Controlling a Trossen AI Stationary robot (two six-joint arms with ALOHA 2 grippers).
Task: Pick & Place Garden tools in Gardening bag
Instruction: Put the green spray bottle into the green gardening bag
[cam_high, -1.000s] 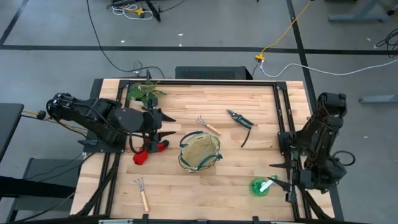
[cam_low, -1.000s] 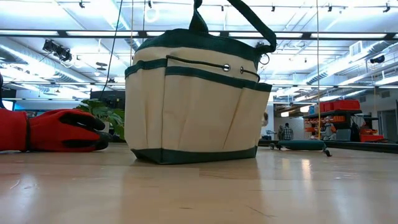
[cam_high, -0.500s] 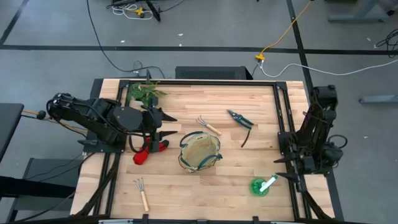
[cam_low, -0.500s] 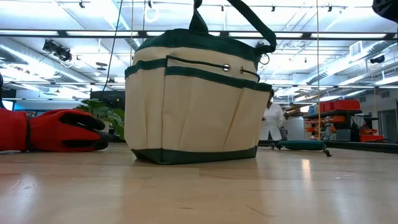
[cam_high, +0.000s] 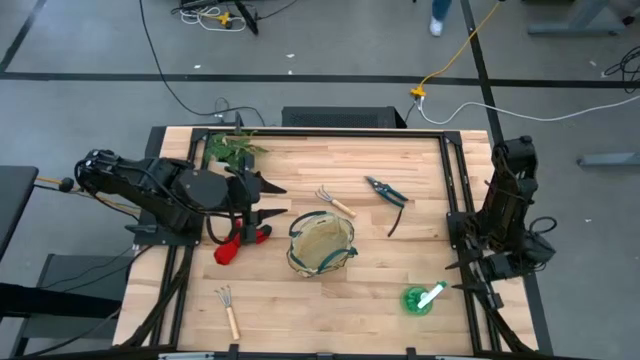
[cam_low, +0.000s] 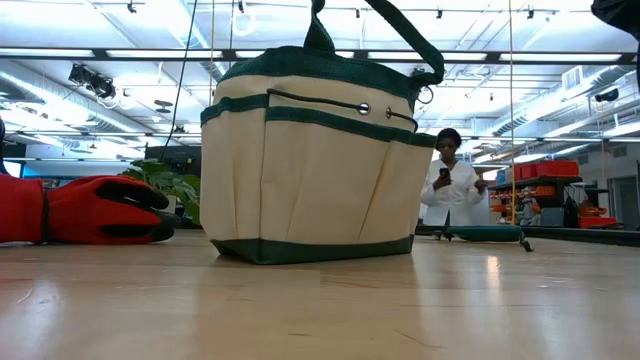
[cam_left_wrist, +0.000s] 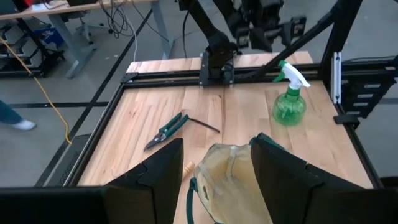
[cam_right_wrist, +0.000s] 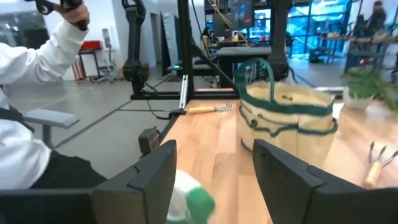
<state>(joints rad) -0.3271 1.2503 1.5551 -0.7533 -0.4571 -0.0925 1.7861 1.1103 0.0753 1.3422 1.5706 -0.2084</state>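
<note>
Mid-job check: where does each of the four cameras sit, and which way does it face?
High: overhead, straight down; both arms, left end effector over red gloves.
Low: table height, level past gardening bag; no end effector shows.
Left wrist: past open fingers across the bag toward green spray bottle, shears.
Right wrist: right end effector facing the bag.
Shared: all four show the bag.

Table (cam_high: 400, 260): pale wood planks, smooth, slight sheen. Bag (cam_low: 310, 160): cream cloth, matt, dark green trim. Glove (cam_low: 95, 210): red cloth, matt. Spray bottle (cam_left_wrist: 289, 102): green glossy plastic. Shears (cam_high: 388, 192): metal blades.
</note>
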